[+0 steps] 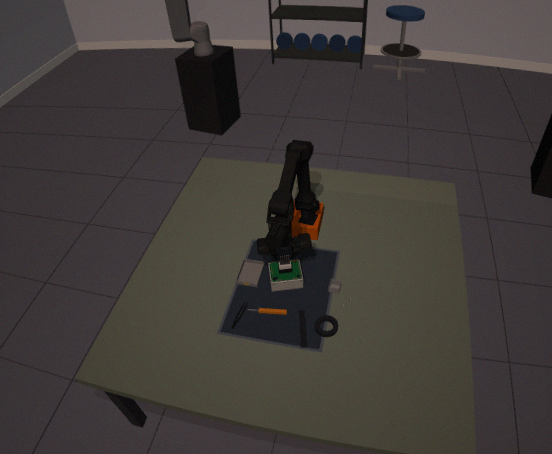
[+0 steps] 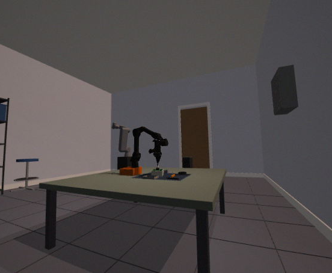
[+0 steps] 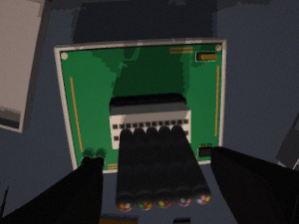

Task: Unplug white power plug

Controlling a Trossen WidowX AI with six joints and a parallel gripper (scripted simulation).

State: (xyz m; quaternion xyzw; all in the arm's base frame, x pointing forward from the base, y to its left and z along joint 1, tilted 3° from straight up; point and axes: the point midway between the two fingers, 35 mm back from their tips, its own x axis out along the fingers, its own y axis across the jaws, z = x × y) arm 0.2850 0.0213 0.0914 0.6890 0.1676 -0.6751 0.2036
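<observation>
White plug (image 1: 285,266) (image 2: 157,166) (image 3: 149,118) (just one), five dark wires (image 1: 284,258) (image 3: 160,168).

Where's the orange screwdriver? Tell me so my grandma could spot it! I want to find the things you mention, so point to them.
On the big green table (image 1: 399,350) (image 2: 129,187) lies a dark blue mat (image 1: 274,330). Look on it for a long, thin tool (image 1: 273,311) with a thin metal tip. Its handle is bright orange, while the strip (image 1: 302,328) and ring (image 1: 319,331) nearby are black.

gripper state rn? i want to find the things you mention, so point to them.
Gripper (image 1: 285,259) (image 2: 157,165) (image 3: 156,162): open, jaws apart on either side of the white plug (image 1: 285,266) (image 3: 149,118), not gripping it.
</observation>
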